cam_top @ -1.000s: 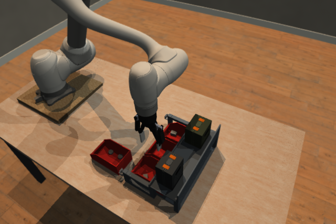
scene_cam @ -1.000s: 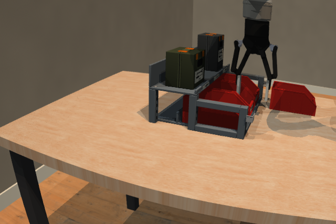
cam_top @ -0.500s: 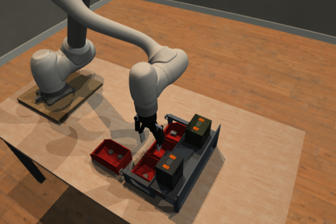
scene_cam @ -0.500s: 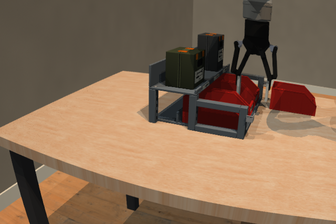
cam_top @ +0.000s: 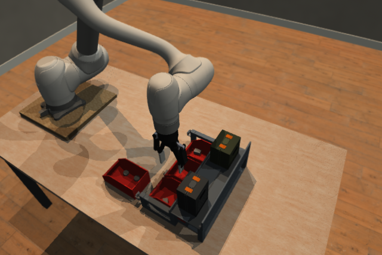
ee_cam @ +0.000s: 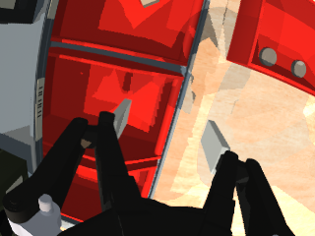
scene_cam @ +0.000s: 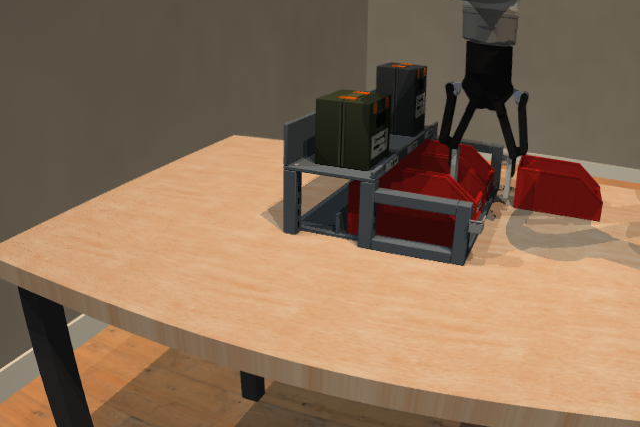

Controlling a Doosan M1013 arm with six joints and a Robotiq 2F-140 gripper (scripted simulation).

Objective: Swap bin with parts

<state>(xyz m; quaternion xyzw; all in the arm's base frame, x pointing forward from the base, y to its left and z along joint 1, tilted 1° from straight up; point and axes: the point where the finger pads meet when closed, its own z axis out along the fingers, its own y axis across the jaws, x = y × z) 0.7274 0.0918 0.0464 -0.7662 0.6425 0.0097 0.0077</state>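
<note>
One tool (cam_top: 171,164): fingers apart, astride the front wall of the middle shelf bin (cam_top: 185,165), clamping nothing.
Parts bin (cam_top: 126,177): on counter (cam_top: 277,184), at nine o'clock of shelf (cam_top: 225,181).

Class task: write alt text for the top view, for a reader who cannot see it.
A grey robot arm lowers its open gripper astride the front wall of the empty middle red bin on a low dark shelf. A red bin holding two grey parts stands on the table beside it.
</note>
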